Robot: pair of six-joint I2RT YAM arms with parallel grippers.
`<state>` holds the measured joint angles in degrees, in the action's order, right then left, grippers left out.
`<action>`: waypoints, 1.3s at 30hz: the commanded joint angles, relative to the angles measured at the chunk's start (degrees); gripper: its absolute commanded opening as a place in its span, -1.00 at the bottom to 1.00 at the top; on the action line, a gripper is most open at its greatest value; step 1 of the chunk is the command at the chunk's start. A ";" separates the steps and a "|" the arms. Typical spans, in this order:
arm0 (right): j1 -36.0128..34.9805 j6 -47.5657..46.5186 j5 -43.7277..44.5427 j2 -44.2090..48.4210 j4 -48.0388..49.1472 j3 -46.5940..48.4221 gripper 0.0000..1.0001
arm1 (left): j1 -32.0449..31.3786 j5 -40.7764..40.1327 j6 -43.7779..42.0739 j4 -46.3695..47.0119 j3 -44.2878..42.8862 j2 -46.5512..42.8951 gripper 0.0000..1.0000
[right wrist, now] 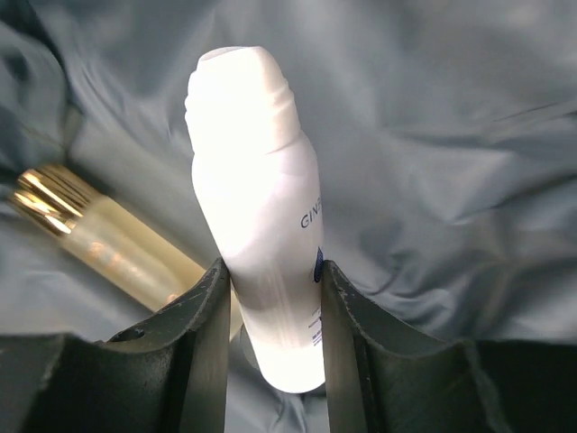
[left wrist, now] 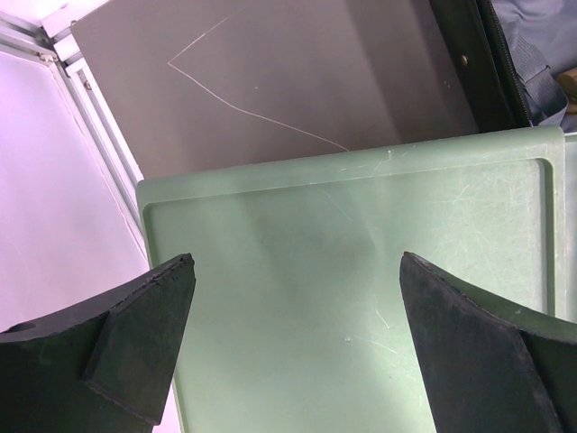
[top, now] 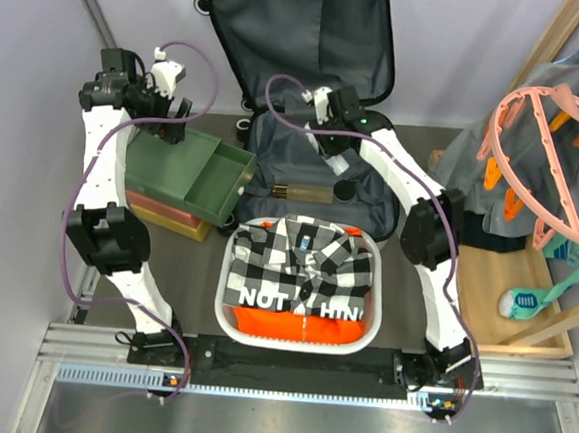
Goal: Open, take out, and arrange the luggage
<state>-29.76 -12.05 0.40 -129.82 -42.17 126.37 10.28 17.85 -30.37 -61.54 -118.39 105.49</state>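
The luggage (top: 304,37) lies open at the back of the table, its lid upright against the wall and its grey-lined lower half (top: 376,198) flat. My right gripper (top: 337,168) reaches into that lower half. In the right wrist view it (right wrist: 275,280) is shut on a white bottle (right wrist: 257,180), lifted a little over the lining (right wrist: 451,180). A gold-capped bottle (right wrist: 99,239) lies just left of it on the lining. My left gripper (left wrist: 297,271) is open and holds nothing, hovering over the green tray (left wrist: 361,216); the luggage edge (left wrist: 478,63) shows at the top right.
The green tray (top: 188,173) tops stacked orange and yellow boxes left of the luggage. A white basket (top: 230,272) with a checkered shirt and an orange garment stands in front. At the right are pink hangers (top: 546,146), grey clothes and a wooden tray (top: 520,340) with a teal-and-white item.
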 commanded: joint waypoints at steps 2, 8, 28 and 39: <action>0.31 4.49 -0.14 6.16 4.82 0.55 -1.00 | -0.09 0.78 -0.48 1.68 0.35 -3.63 0.98; 0.32 13.26 -6.02 10.89 11.20 1.08 -1.00 | -0.18 1.31 2.76 3.61 1.40 -4.24 0.98; -17.35 33.85 -17.01 8.63 37.36 1.25 -1.00 | 5.80 -5.63 20.61 15.30 10.71 -7.67 0.98; -19.11 24.99 -16.31 8.45 26.63 -3.76 -1.00 | 6.50 -6.07 21.41 17.50 18.19 -10.22 0.98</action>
<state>-48.95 17.19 -15.64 -122.69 -14.81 122.23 16.73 12.12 -9.85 -46.68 -101.65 98.35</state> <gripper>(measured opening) 0.362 0.990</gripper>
